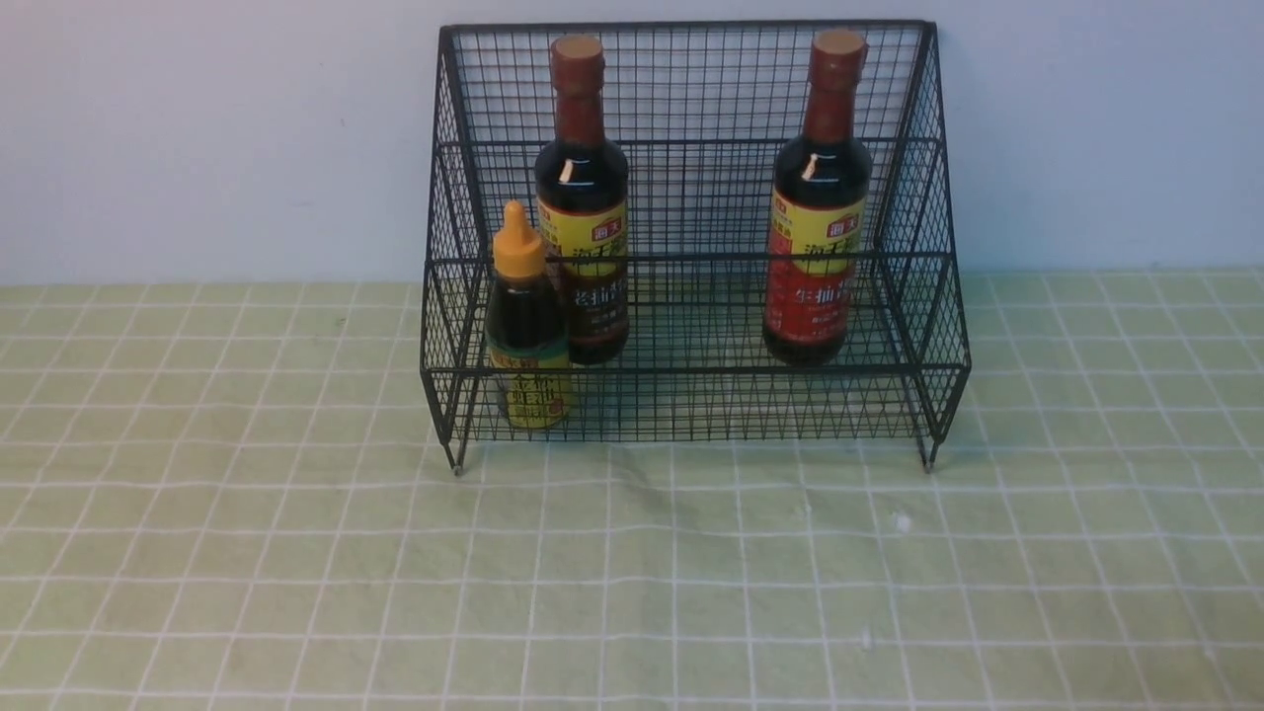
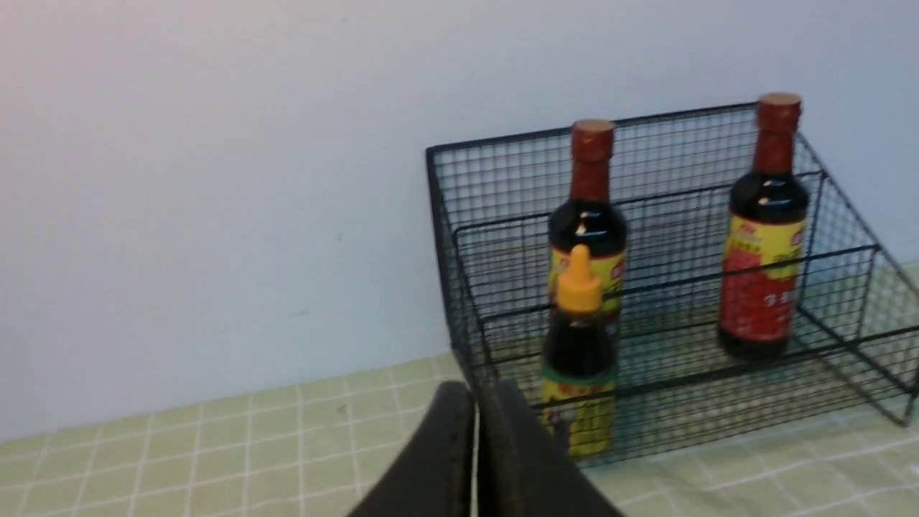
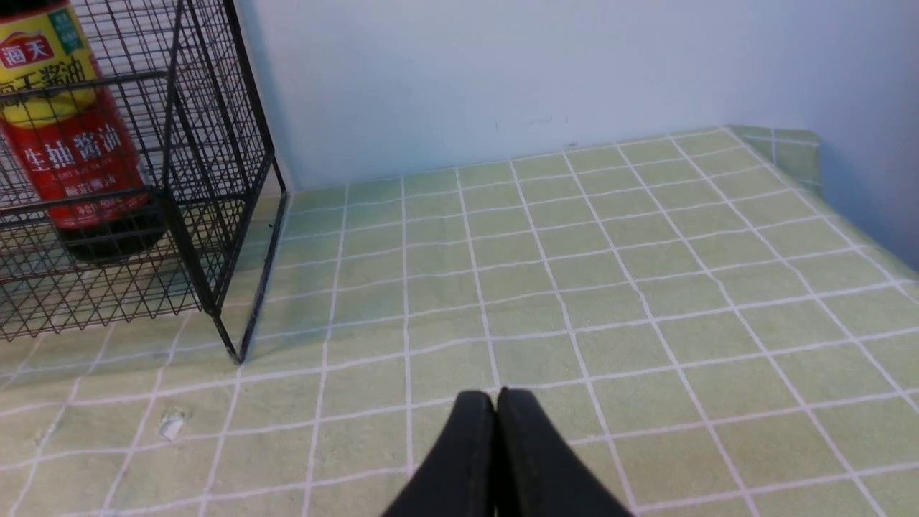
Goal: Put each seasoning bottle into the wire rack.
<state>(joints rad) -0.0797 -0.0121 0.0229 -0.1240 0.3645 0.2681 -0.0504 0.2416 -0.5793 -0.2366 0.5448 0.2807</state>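
Observation:
The black wire rack [image 1: 691,79] stands against the back wall. On its upper tier stand two tall dark bottles: one with a yellow-and-brown label [image 1: 582,212] at the left, one with a yellow-and-red label [image 1: 817,212] at the right. The short bottle with the orange nozzle cap [image 1: 526,326] stands on the lower tier at the left front. My left gripper [image 2: 475,391] is shut and empty, off the rack's left front corner [image 2: 459,337]. Over bare cloth to the right of the rack [image 3: 208,215], my right gripper [image 3: 496,395] is shut and empty. Neither gripper shows in the front view.
A green cloth with a white grid [image 1: 632,573] covers the table. A pale wall [image 1: 197,128] runs close behind the rack. The cloth's far right corner [image 3: 790,143] meets a side wall.

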